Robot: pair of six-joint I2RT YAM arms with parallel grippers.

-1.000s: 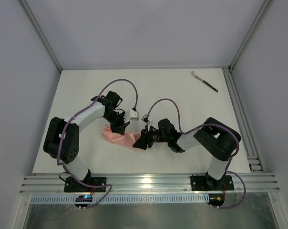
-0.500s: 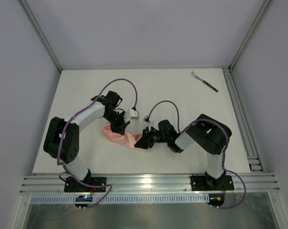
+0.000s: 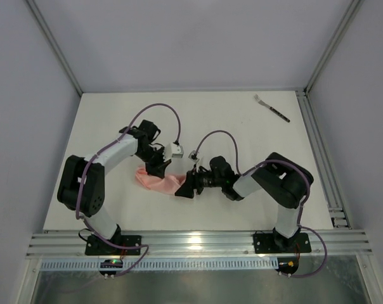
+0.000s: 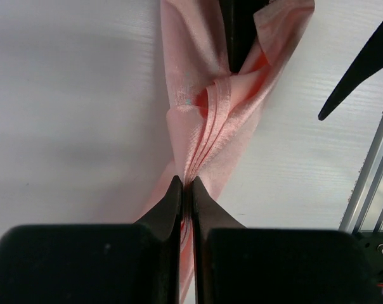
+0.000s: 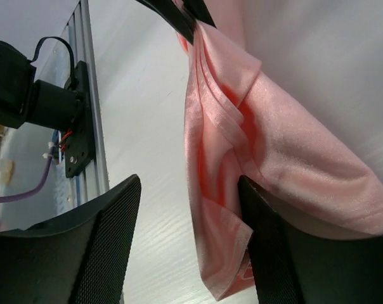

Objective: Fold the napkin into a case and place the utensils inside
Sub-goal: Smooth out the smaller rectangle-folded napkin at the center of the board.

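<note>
The salmon-pink napkin (image 3: 152,180) lies bunched in a long, creased strip on the white table (image 3: 242,126), between the two arms. My left gripper (image 3: 158,170) is shut on its gathered folds (image 4: 204,120), pinching them at the tips (image 4: 186,181). My right gripper (image 3: 182,186) stands open at the strip's other end. In the right wrist view, the napkin (image 5: 242,139) hangs between the spread fingers (image 5: 190,179), with one finger (image 5: 267,247) tucked against a fold. The utensil, a small fork (image 3: 272,107), lies alone at the far right of the table.
An aluminium rail (image 3: 191,240) runs along the near edge and another (image 3: 319,152) down the right side, close to the fork. Grey enclosure walls surround the table. Purple cables loop above both wrists.
My right gripper's jaws have spread wider and it has shifted slightly left along the napkin. The left gripper keeps its pinch and has barely moved.
</note>
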